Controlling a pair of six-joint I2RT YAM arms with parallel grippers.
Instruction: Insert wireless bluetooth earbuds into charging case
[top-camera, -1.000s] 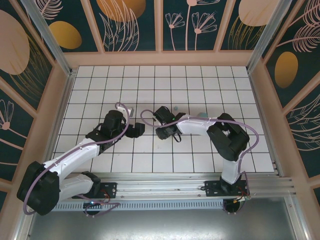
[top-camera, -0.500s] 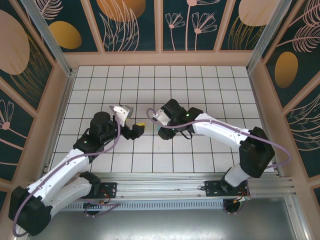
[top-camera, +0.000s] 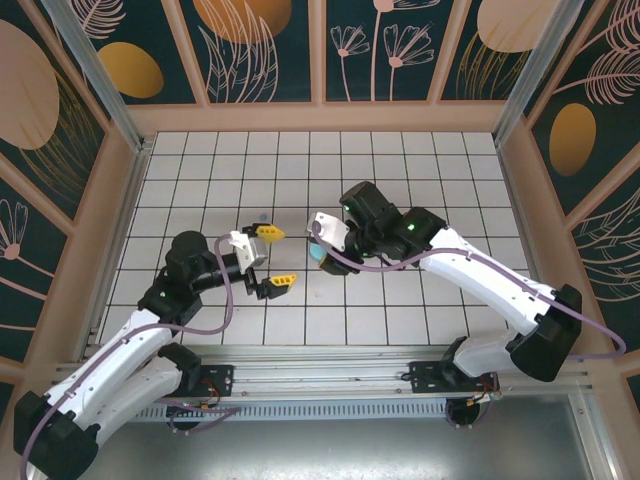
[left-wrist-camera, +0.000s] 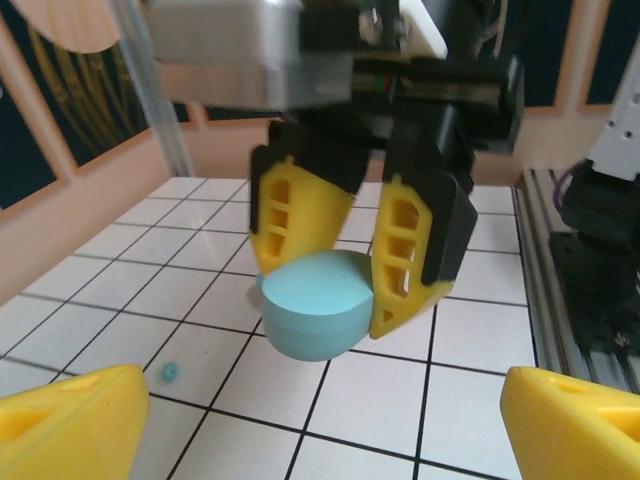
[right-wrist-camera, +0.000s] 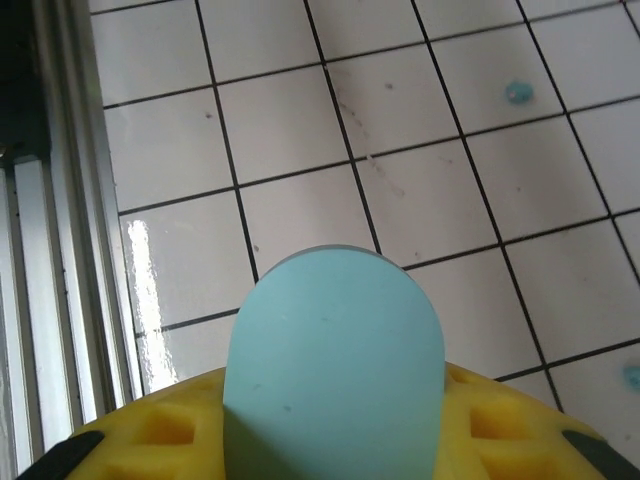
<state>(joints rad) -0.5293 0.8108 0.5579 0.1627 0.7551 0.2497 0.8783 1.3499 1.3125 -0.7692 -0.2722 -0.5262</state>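
- White square tiles with dark grout cover the worktop (top-camera: 400, 160), which is boxed in by dark teal wall panels (top-camera: 260, 50) printed with leaves and orange ovals.
- Right gripper (left-wrist-camera: 338, 290) is closed on a light-blue, pebble-shaped charging case (left-wrist-camera: 312, 318). Its yellow fingers (left-wrist-camera: 412, 250) press on the case's two sides and hold it clear of the tiles.
- From the top view, the case sits near the middle of the worktop, at the end of the right arm that reaches in from the right.
- Left gripper (top-camera: 277, 258) is spread wide and holds nothing. Its two yellow fingertips stand well apart, just left of the held case, and it faces the case.
- The earbuds (right-wrist-camera: 518, 92) lie loose on the tiles as tiny light-blue bits apart from the case. The right wrist view shows one on the far right and another (right-wrist-camera: 632, 376) at the right edge.
- In the left wrist view an earbud (left-wrist-camera: 171, 372) rests on a tile, left of the case and lower in that view.
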